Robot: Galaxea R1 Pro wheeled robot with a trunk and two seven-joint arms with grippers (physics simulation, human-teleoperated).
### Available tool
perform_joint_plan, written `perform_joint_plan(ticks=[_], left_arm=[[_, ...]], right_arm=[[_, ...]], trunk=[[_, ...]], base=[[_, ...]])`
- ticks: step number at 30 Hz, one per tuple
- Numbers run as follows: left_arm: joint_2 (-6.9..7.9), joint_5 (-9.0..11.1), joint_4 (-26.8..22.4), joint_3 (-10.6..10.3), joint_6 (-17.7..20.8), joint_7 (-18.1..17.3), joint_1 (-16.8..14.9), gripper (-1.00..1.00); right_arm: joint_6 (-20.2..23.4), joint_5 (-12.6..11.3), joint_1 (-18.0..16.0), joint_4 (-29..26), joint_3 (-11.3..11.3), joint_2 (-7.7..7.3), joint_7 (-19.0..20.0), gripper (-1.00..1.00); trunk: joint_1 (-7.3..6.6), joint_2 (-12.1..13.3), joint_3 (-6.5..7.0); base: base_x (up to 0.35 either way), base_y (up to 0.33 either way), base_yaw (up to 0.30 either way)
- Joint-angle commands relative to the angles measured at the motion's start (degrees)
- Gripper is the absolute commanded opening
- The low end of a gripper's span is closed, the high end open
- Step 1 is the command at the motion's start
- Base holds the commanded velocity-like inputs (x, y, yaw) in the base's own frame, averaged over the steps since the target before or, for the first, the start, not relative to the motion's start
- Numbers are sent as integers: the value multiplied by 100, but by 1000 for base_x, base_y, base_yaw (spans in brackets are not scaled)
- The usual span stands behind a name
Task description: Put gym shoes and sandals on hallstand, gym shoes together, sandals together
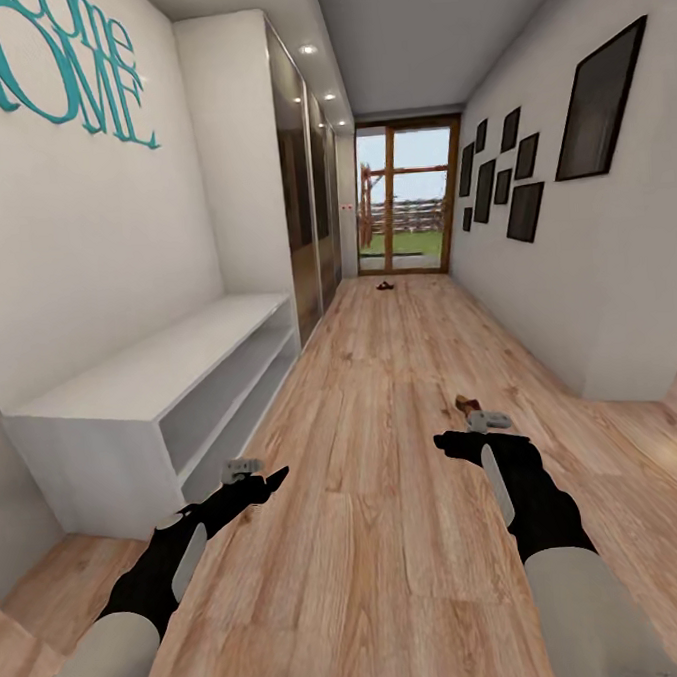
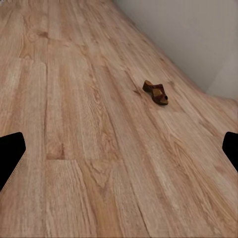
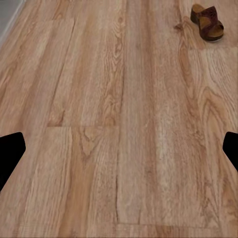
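Both end effectors, left (image 1: 255, 474) and right (image 1: 472, 433), were held low over the floor (image 1: 382, 396), fingers apart and empty. One sandal (image 3: 208, 21) lay on the floor just beyond the right end effector, near the right wall. A second small dark item (image 1: 385, 286) lay far off by the glass door. The hallstand (image 1: 153, 410) stood against the left wall, shelves bare.

You face one brown sandal (image 1: 467, 404) near your hands, one hallstand (image 1: 151, 390), and nine dark frames (image 1: 524, 212) on the wall.
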Motion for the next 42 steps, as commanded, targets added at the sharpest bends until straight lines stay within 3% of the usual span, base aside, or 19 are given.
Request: perform_joint_plan(ticks=[1, 42], left_arm=[[-1, 62, -2, 10, 60, -29, -3, 100], [-1, 63, -2, 11, 60, -29, -3, 100]], right_arm=[[27, 24, -4, -7, -13, 6, 10, 100], [35, 44, -5, -11, -14, 5, 1, 100]], trunk=[[2, -2, -6], [2, -2, -6]], base=[[347, 0, 0], [347, 0, -2]])
